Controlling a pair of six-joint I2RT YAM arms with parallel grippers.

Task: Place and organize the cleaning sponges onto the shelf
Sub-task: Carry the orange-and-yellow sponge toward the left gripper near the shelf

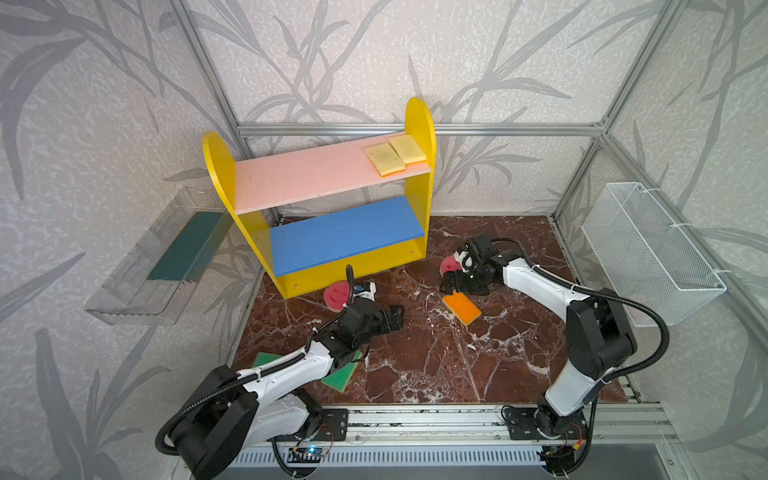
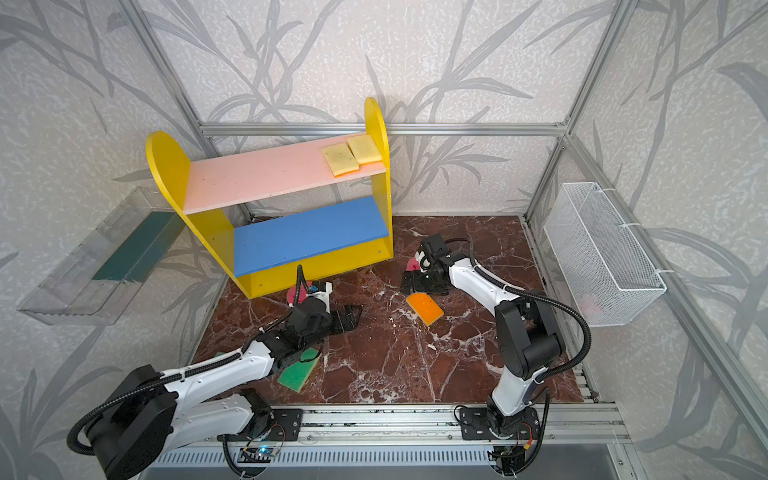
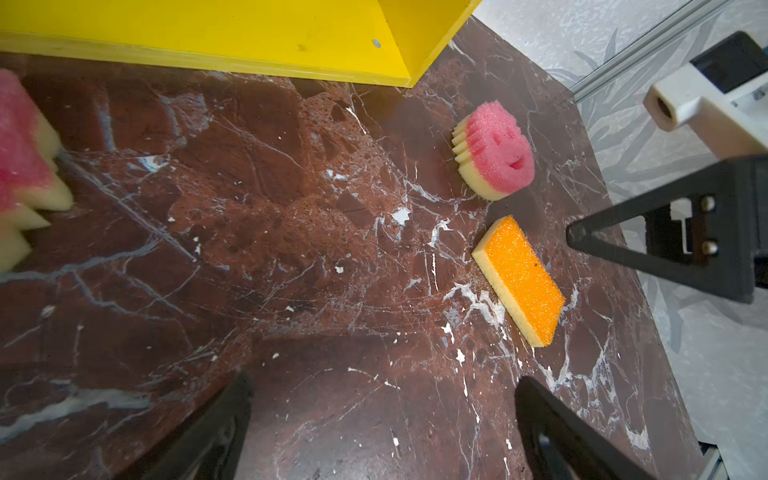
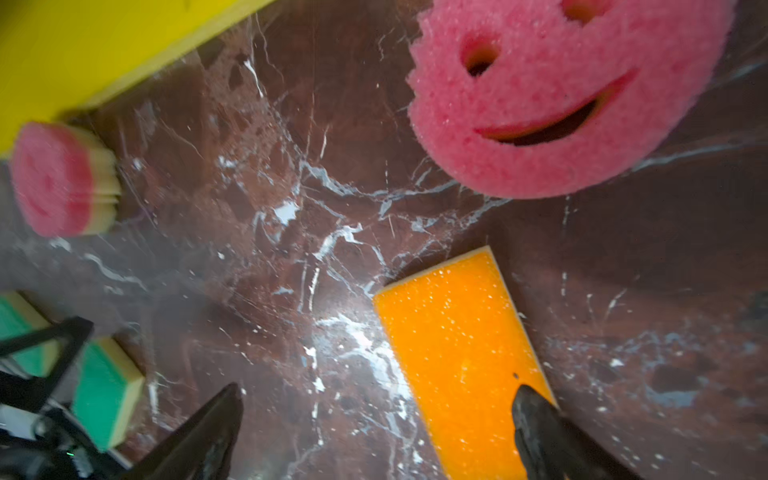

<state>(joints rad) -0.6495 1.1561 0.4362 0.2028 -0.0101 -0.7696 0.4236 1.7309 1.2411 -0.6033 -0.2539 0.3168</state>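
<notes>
The shelf (image 1: 307, 178) (image 2: 266, 178) stands at the back with two yellow sponges (image 1: 395, 154) side by side on its pink top board. On the marble lie an orange-faced sponge (image 1: 461, 308) (image 4: 461, 353), a pink smiley sponge (image 1: 449, 263) (image 3: 496, 156) and a second pink smiley (image 1: 336, 294) by the shelf's base. Green sponges (image 1: 340, 378) (image 4: 104, 390) lie partly under the left arm. My right gripper (image 1: 451, 286) (image 4: 378, 390) is open just over the orange sponge's end. My left gripper (image 1: 395, 318) (image 3: 384, 399) is open over bare marble.
A clear tray with a dark green mat (image 1: 166, 257) hangs on the left wall and a white wire basket (image 1: 652, 249) on the right wall. Metal frame posts edge the marble floor (image 1: 415, 365). The shelf's yellow base (image 3: 249, 37) is close beyond the left gripper.
</notes>
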